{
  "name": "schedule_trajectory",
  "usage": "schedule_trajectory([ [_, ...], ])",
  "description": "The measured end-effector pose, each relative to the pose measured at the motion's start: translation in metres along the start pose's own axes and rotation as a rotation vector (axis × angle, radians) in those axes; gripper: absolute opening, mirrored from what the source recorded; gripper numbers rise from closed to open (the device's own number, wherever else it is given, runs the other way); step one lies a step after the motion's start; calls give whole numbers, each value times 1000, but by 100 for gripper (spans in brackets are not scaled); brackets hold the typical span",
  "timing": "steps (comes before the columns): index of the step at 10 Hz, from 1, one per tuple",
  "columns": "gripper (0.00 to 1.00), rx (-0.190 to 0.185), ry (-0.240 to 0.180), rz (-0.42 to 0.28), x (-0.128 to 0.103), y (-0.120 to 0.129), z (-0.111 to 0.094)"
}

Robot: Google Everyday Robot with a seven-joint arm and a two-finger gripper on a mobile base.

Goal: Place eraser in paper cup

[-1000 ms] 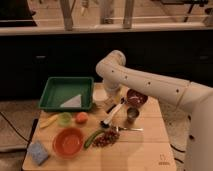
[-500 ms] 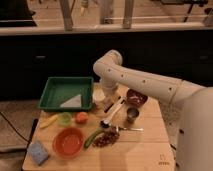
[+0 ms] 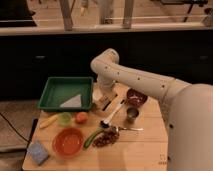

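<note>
pincer (image 3: pixel 104 96) low over counter (image 3: pixel 145 149), grip: cannot tell | eraser (image 3: pixel 107 103) at its tip, just beside paper cup (image 3: pixel 97 94) | likely light, stiff block; pinch across narrow sides

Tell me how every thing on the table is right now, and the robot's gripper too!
gripper, low over the back of the table, beside the paper cup.
paper cup, upright, next to the green tray.
eraser, outside the cup, at the gripper.
green tray, flat, white sheet inside.
orange bowl, upright, looks empty.
metal cup, upright.
blue sponge, lying flat.
</note>
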Motion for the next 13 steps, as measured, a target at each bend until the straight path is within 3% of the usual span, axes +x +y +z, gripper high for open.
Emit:
schedule_trajectory([
  [13, 0, 2, -41, -99, 10, -17, 16],
])
